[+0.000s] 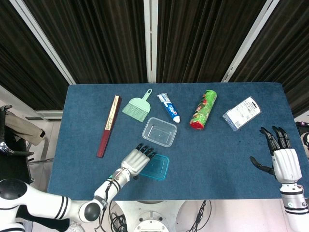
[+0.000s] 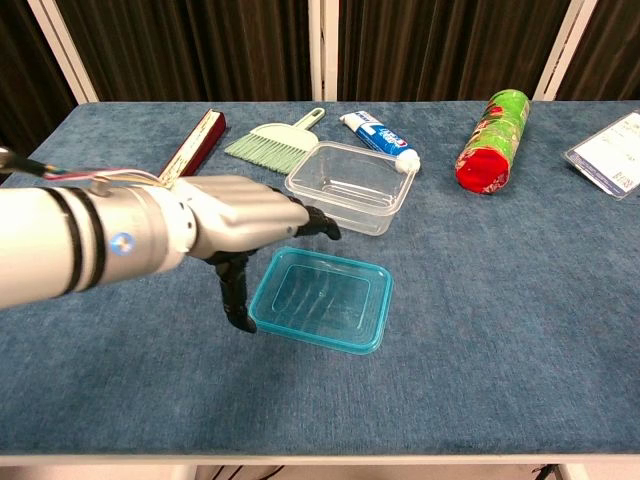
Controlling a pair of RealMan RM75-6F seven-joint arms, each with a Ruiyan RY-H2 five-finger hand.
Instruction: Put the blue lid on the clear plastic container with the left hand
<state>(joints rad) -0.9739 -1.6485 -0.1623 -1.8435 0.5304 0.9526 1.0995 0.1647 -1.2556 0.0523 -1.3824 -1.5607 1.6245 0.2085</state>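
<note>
The blue lid lies flat near the table's front edge. The clear plastic container stands empty just behind it. My left hand hovers over the lid's left edge. Its fingers reach out over the lid's back-left corner, and its thumb hangs down beside the left rim. I see no grip on the lid. In the head view my right hand is over the table's right end, fingers spread and empty; the chest view does not show it.
Along the back lie a folded red fan, a green hand brush, a toothpaste tube, a green can with a red end and a white packet.
</note>
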